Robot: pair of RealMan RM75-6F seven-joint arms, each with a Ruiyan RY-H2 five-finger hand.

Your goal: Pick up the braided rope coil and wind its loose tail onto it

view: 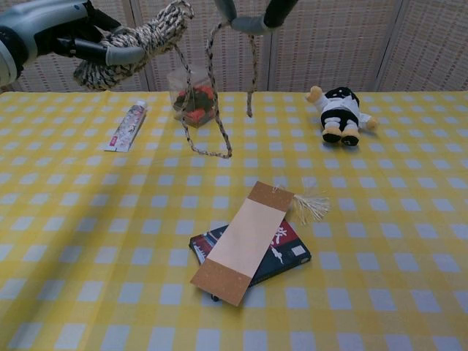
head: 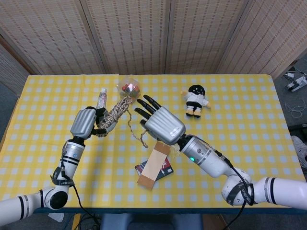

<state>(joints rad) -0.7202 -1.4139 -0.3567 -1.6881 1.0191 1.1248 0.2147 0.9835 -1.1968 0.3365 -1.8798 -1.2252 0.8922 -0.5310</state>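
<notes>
My left hand [head: 88, 123] grips the braided rope coil [head: 114, 113], a thick beige and black bundle, and holds it up above the table's left half. In the chest view the left hand [view: 45, 31] and the coil [view: 139, 40] show at the top left. The loose tail [view: 212, 110] leaves the coil, sags in a loop and runs up over the fingers of my right hand [head: 160, 123]. That hand is raised just right of the coil with its fingers spread, carrying the tail. Only its fingertips [view: 248, 23] show in the chest view. The tail's free end dangles in the air.
Under the hands, on the yellow checked table [head: 249, 143], a tan strip with a tassel [view: 245, 241] lies across a dark book [view: 285, 254]. Behind stand a clear box [view: 191, 95] and a toothpaste tube [view: 126, 126]. A small doll [view: 338, 111] lies at the back right.
</notes>
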